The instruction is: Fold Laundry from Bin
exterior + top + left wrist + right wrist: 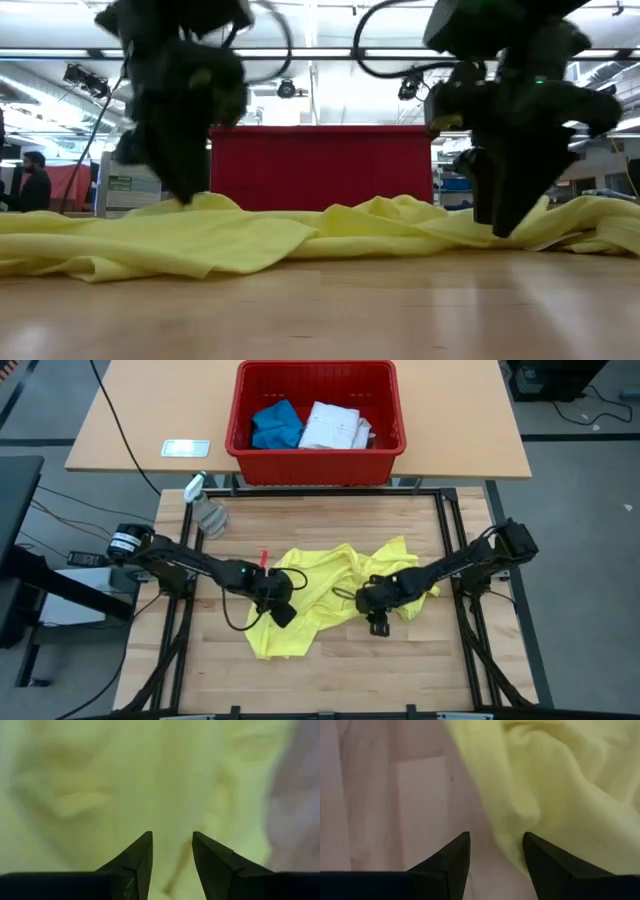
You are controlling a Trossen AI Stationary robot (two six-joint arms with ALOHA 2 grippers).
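Laundry, bright yellow T-shirt (320,598): a soft, thin knit lying crumpled and partly spread on the pale wooden table (400,660), with rounded folds and a rumpled ridge along its far edge. In the low view it forms a low, wavy band across the tabletop. Behind the table, on a tan desk (130,430), stands the bin (315,460), a rectangular red plastic tub with sloping sides and a thick rim. It holds a bunched blue piece (276,424) beside a flatter white shirt (333,426), the two touching.

Left gripper (281,608): a dark, angular two-finger tool held above the left part of the T-shirt. In the left wrist view its tapered fingers (137,862) stand moderately apart, with yellow cloth filling the field between and beyond them; no cloth is pinched.

Right gripper (374,603): lowered at the T-shirt's right portion, near its front edge. In the right wrist view its wedge-shaped fingers (454,862) stand moderately apart, one over bare wood grain, the other at the cloth's folded hem; no grip is visible.

A clear spray bottle (205,510) stands upright at the table's far left corner. A small flat white card (186,448) rests on the desk, left of the bin.
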